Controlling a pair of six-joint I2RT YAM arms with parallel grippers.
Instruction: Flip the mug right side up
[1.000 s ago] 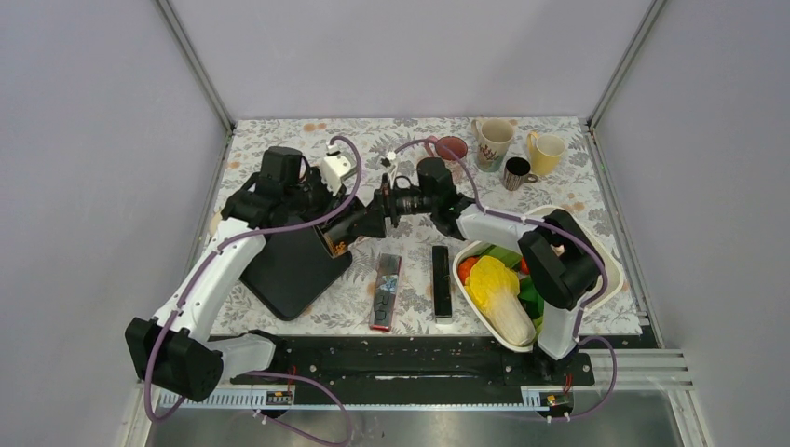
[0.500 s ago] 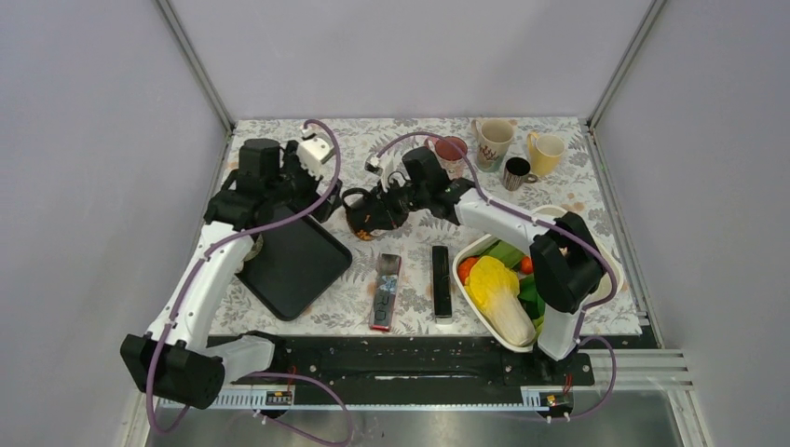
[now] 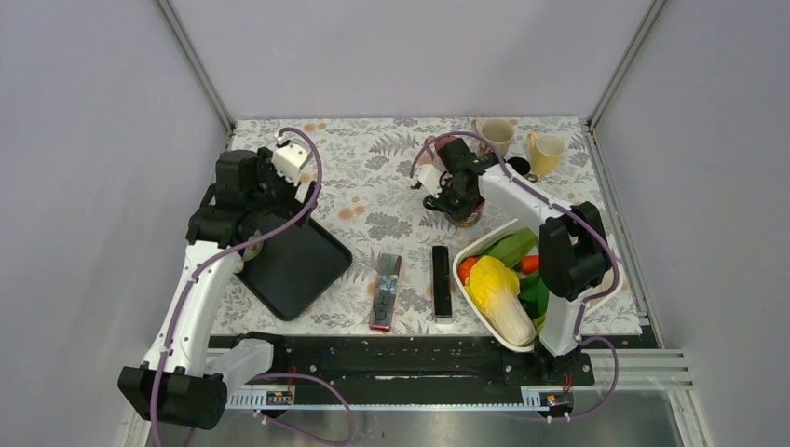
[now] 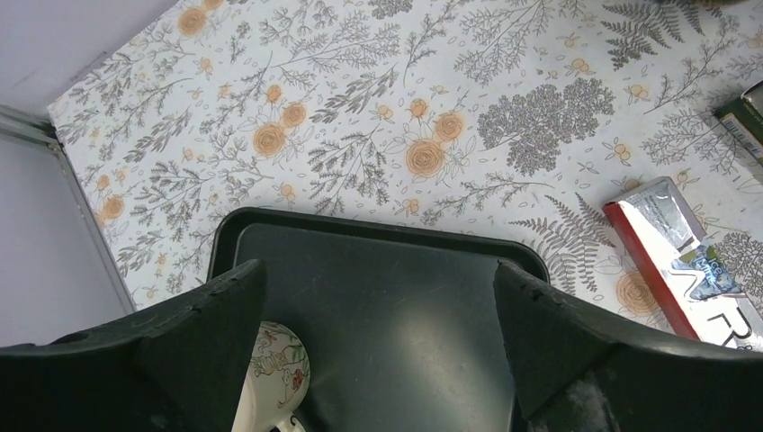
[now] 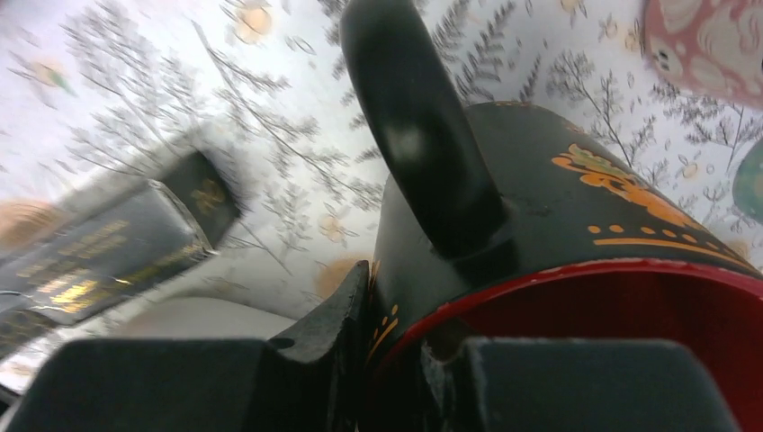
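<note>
**A:** Where is the mug?

**B:** The black mug [image 5: 576, 207], red inside, sits in the right end effector [image 5: 423, 360]. That puts it toward the back right of the table [image 3: 373, 177], just behind the white basket [image 3: 607, 270] of vegetables.

**A:** How is it gripped?

**B:** By the rim. One finger presses the outer wall and the other sits inside the red lining, so the end effector is clamped on the mug's wall. The grip is right beside the root of the handle [image 5: 414, 135], which rises toward the wrist camera.

**A:** Is it upright?

**B:** I can't be sure. From above, the wrist hides most of it, and the close view is blurred. The mouth seems to face the end effector, but I cannot tell whether the base touches the table.

**A:** And the left side?

**B:** The left end effector [image 4: 378, 342] hangs over the black tray [image 4: 387, 297] with its fingers spread wide and nothing between them. It is well apart from the mug.

**A:** Anything close to the mug?

**B:** A long black box [image 3: 441, 281] lies nearer the front, beside the basket.
</note>
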